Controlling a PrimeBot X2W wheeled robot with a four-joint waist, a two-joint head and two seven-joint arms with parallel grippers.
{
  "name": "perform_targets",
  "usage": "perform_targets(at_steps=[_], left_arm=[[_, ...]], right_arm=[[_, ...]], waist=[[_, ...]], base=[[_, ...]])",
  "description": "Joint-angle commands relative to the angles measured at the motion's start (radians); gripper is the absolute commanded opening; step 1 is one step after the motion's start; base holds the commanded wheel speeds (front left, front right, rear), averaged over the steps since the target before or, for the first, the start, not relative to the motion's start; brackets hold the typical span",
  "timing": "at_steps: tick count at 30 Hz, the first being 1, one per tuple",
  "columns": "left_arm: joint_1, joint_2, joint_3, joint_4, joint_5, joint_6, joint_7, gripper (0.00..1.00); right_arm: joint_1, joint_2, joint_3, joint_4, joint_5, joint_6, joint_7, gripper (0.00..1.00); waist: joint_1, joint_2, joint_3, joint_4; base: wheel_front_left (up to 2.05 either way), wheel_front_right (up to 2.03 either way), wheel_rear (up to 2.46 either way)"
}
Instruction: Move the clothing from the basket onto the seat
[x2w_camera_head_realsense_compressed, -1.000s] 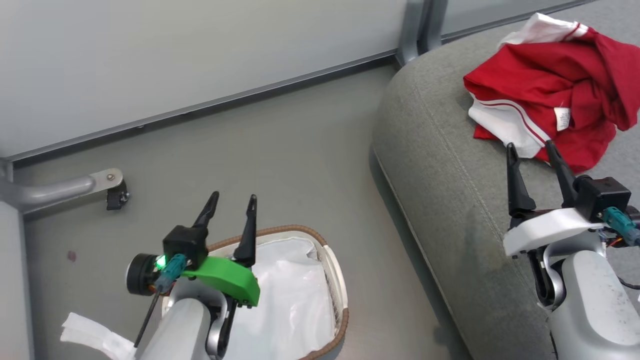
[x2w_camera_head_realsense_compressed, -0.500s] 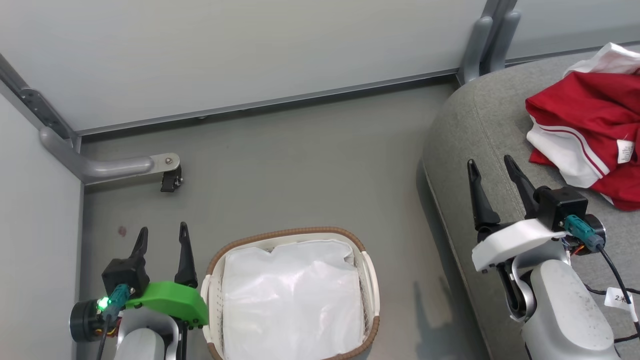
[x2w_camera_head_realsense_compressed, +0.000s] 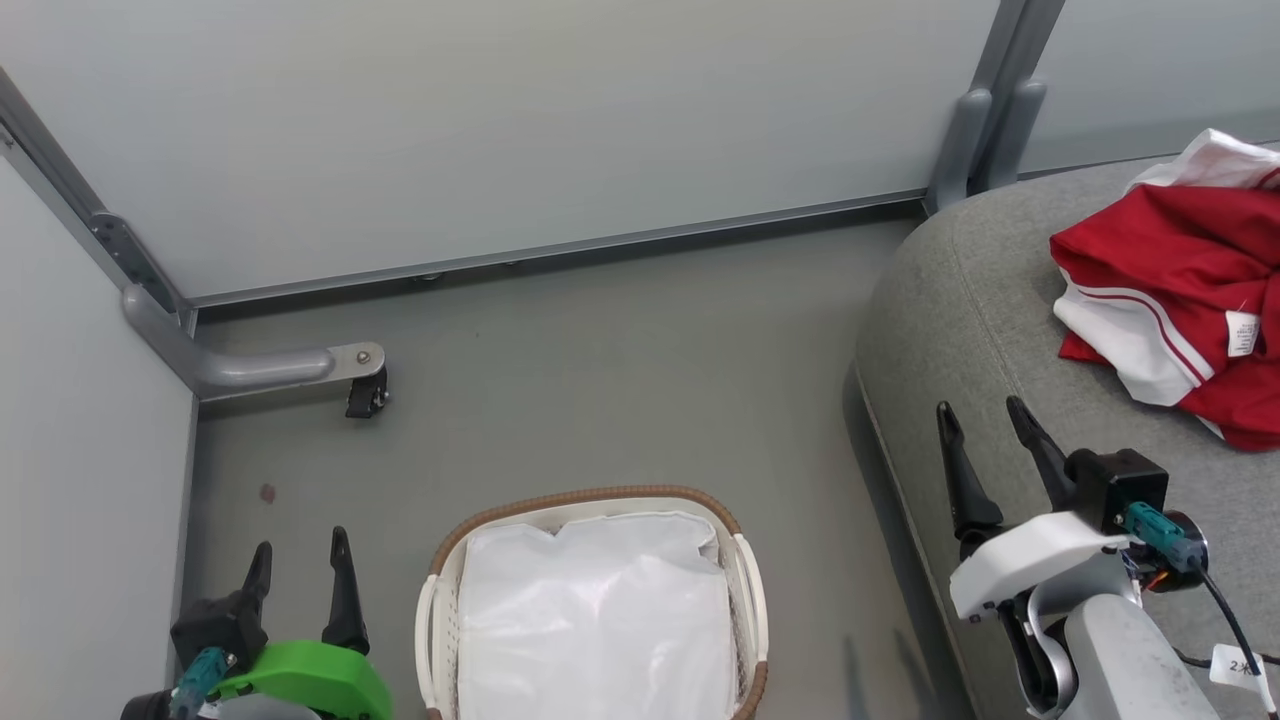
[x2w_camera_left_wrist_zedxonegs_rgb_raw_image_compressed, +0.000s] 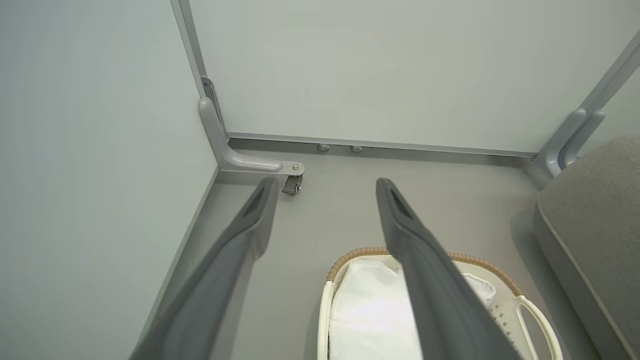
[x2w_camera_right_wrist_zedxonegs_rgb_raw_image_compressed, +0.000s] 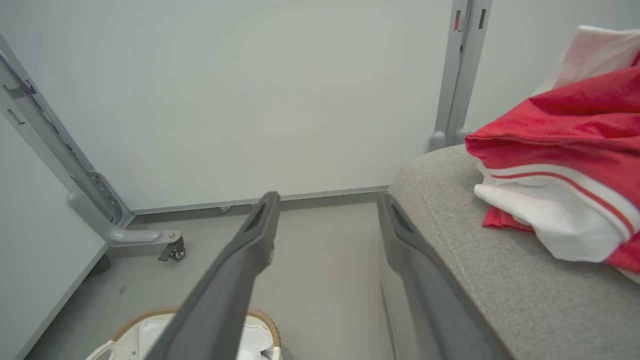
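**Clothing on seat, both grippers free**

Clothing (x2w_camera_head_realsense_compressed: 1170, 290): red heap with a white, red-striped part, lying on the seat (x2w_camera_head_realsense_compressed: 960, 330) at the far right. A small white label (x2w_camera_head_realsense_compressed: 1242, 333) shows on the red fabric. In the right wrist view the heap (x2w_camera_right_wrist_zedxonegs_rgb_raw_image_compressed: 560, 130) rests on top of the cushion, back from its rounded left edge.

Basket (x2w_camera_head_realsense_compressed: 590, 497): stands upright on the floor (x2w_camera_head_realsense_compressed: 620, 370), near centre, to the left of the seat and apart from it. The brown woven rim faces the far side. The white liner (x2w_camera_head_realsense_compressed: 600, 620) covers the inside.

Left gripper (x2w_camera_head_realsense_compressed: 300, 541): low at the near left, just left of the basket and above the floor. Its fingers are apart and hold nothing. In the left wrist view the right-hand finger crosses in front of the basket rim (x2w_camera_left_wrist_zedxonegs_rgb_raw_image_compressed: 350, 252); whether it touches cannot be told.

Right gripper (x2w_camera_head_realsense_compressed: 979, 406): over the near left part of the seat, short of the clothing and apart from it. Its fingers are spread with nothing between them. The right wrist view (x2w_camera_right_wrist_zedxonegs_rgb_raw_image_compressed: 328, 196) shows floor and the seat edge through the gap.

Surroundings: pale wall panels (x2w_camera_head_realsense_compressed: 520, 130) along the far and left sides, and a grey bracket with a small caster (x2w_camera_head_realsense_compressed: 365, 395) at the far left corner.
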Motion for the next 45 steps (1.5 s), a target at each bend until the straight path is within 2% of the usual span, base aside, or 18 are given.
perform_targets(at_steps=[1,3,4,8,26,45], left_arm=[[0.019,0.000,0.001,-0.005,-0.014,-0.006,-0.001,1.00],[0.030,0.000,-0.003,-0.008,-0.036,-0.012,-0.001,1.00],[0.021,0.000,-0.005,-0.006,-0.038,-0.009,0.000,0.00],[0.023,-0.007,-0.004,0.026,-0.045,-0.009,0.005,0.00],[0.016,-0.005,0.015,-0.043,-0.361,-0.018,0.092,0.00],[0.011,-0.003,0.030,-0.104,-0.631,-0.026,0.165,0.00]], right_arm=[[0.021,-0.004,-0.001,0.001,0.004,-0.001,0.000,1.00],[0.033,-0.004,0.000,0.000,0.004,-0.001,0.000,1.00],[0.024,0.000,0.001,0.000,0.001,0.000,0.000,0.00],[0.044,0.007,-0.001,0.031,0.008,0.000,0.004,0.00],[0.065,0.005,-0.031,-0.018,0.334,0.000,0.091,0.00],[0.084,0.002,-0.056,-0.060,0.614,0.000,0.165,0.00]], waist=[[0.0000,0.0000,-0.010,0.000],[0.0000,0.0000,-0.015,0.000],[0.0000,0.0000,-0.014,0.000],[0.0000,0.0000,-0.015,0.000],[0.0000,0.0000,-0.023,0.003],[0.0000,0.0000,-0.031,0.007]], base=[[0.00,0.00,0.00],[0.00,0.00,0.00],[0.00,0.00,0.00],[0.00,0.00,0.00],[0.00,0.00,0.00],[0.00,0.00,0.00]])
